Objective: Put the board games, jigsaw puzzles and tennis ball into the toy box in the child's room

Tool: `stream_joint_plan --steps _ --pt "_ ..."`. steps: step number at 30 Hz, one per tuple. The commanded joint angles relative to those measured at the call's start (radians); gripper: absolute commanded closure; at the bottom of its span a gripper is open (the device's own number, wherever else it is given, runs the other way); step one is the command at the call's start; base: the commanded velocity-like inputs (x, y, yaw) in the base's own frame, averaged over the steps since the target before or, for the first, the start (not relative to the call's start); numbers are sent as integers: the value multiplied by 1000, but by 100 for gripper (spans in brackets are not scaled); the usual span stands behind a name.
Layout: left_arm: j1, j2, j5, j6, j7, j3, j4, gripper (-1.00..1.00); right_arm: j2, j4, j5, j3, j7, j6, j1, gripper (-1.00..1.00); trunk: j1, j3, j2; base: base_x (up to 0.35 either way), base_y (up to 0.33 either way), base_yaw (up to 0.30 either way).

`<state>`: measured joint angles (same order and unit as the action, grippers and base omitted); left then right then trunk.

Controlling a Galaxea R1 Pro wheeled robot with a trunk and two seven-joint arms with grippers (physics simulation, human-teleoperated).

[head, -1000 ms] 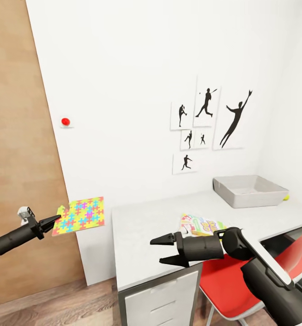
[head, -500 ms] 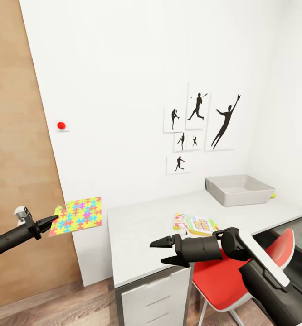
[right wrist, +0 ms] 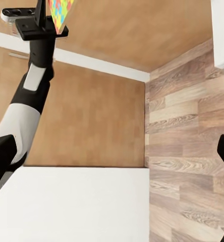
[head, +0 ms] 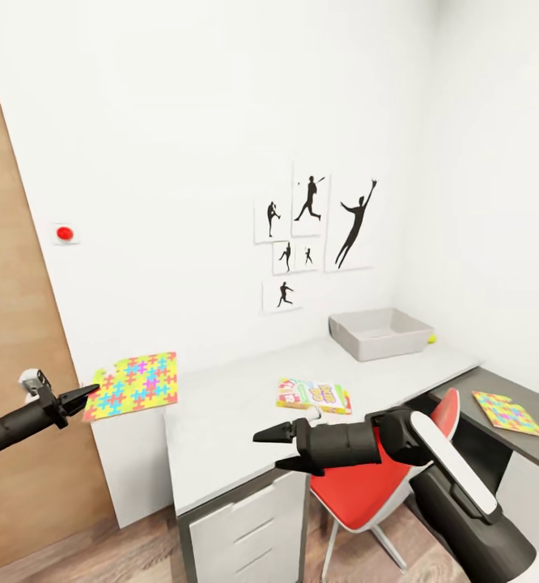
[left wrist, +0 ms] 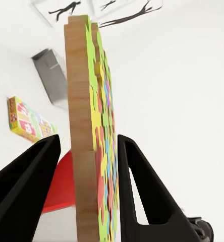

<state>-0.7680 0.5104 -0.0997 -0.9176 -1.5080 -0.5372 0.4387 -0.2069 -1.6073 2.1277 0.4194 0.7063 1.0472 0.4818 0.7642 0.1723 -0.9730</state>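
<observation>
The shallow light-grey toy box [head: 380, 333] sits at the far end of the bench [head: 237, 405], nothing visible inside; the small tennis ball [head: 431, 339] lies just beside it. A flat printed board game [head: 313, 395] rests mid-bench, and one thin jigsaw puzzle [head: 507, 412] on the lower dark section. The outstretched left hand [head: 81, 394] is clenched on another jigsaw board [head: 133, 385], held off the bench; the right hand [head: 282, 447], jaws apart, hovers at the bench's front edge.

This is a child's bedroom in a home. White walls carry black baseball-player silhouette pictures [head: 314, 235], and the floor [head: 132, 551] is wood plank. A grey L-shaped counter [head: 229, 421] with white drawers [head: 245, 526] has a red swivel chair [head: 367, 486] beside it. A colourful board game [head: 313, 395], a jigsaw puzzle [head: 508, 413] and a grey toy box [head: 380, 333] lie on it.
</observation>
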Motion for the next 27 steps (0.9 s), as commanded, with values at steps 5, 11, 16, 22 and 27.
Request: stream_joint_plan --steps 5,11,16,22,27 --pt "-1 0 2 -10 -5 -1 0 100 18 0 5 0 10 0 1 -100 -19 -17 34 -4 0 -274" --pt "-1 5 2 -10 -5 -1 0 100 20 0 5 0 11 0 1 -100 -42 -39 76 0 0 -274" --pt "-1 6 2 -10 -5 -1 0 100 20 0 4 -1 12 0 1 -100 -61 -57 111 0 0 -274" --pt "4 6 1 -10 -5 -1 0 100 19 0 4 -1 12 0 1 -100 -84 -78 153 0 0 -274" --pt "5 6 0 -10 -5 -1 0 100 20 0 4 -1 12 0 1 -100 -103 -97 188 0 0 -274"
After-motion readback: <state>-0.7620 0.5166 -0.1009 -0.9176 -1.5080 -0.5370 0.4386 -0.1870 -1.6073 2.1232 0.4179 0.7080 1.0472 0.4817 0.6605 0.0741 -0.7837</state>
